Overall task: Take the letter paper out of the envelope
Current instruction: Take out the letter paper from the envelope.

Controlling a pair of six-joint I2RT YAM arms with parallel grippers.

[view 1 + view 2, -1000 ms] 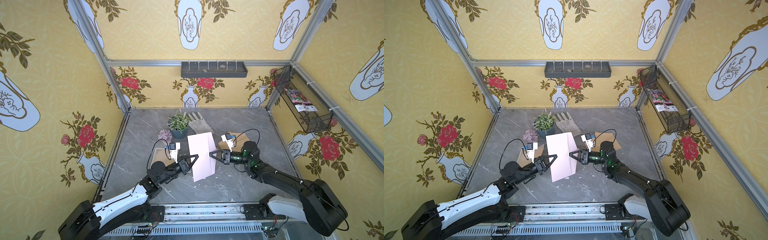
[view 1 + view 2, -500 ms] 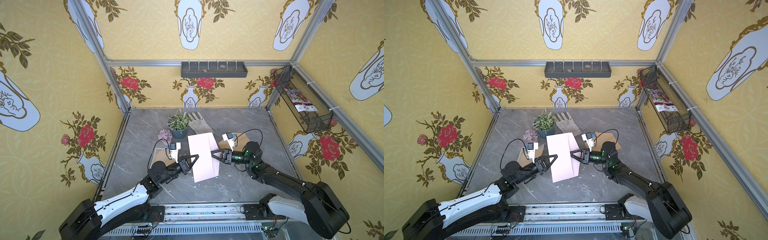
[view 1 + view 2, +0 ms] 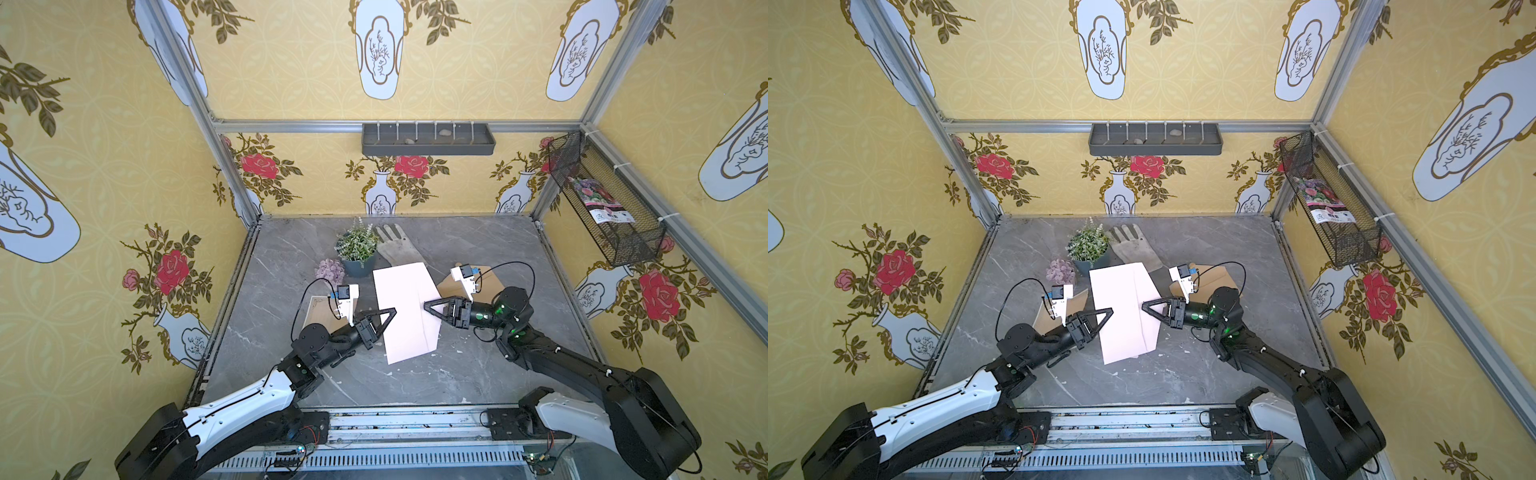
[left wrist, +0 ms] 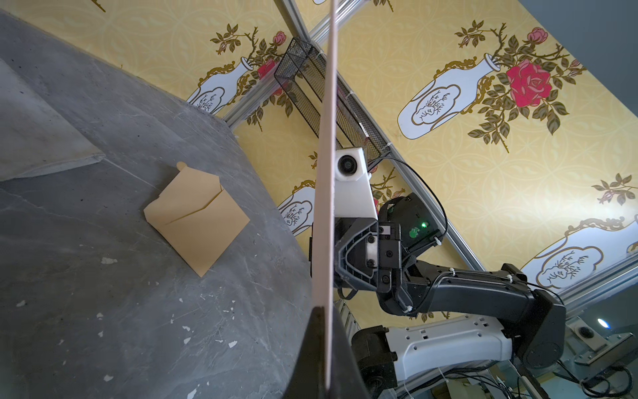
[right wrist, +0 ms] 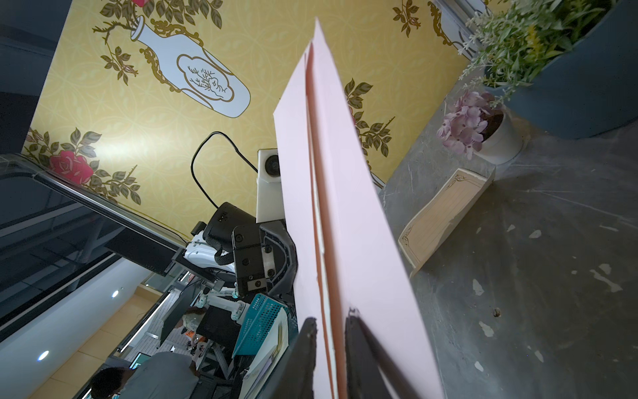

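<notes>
A pink envelope (image 3: 405, 311) (image 3: 1121, 316) hangs on edge above the grey table, between the two arms. My left gripper (image 3: 394, 311) (image 3: 1112, 310) is shut on its left edge, and the left wrist view shows the envelope (image 4: 326, 172) edge-on, pinched at the gripper (image 4: 325, 309). My right gripper (image 3: 424, 306) (image 5: 329, 319) is at the right edge. Its jaws stand a little apart astride the pink layers (image 5: 345, 207). A thin white edge shows between those layers; whether it is the letter paper I cannot tell.
A brown envelope (image 3: 494, 282) (image 4: 196, 221) lies behind the right arm. A beige lined sheet (image 3: 318, 311) (image 5: 445, 221) lies by the left arm. At the back stand a potted plant (image 3: 357, 249), a small purple flower pot (image 3: 330, 271) and a grey glove (image 3: 397, 245). A mesh basket (image 3: 602, 199) hangs on the right wall.
The right gripper's jaws have parted slightly at the envelope's right edge. The envelope's lower corner has swung a little to the right. The left gripper keeps its hold.
</notes>
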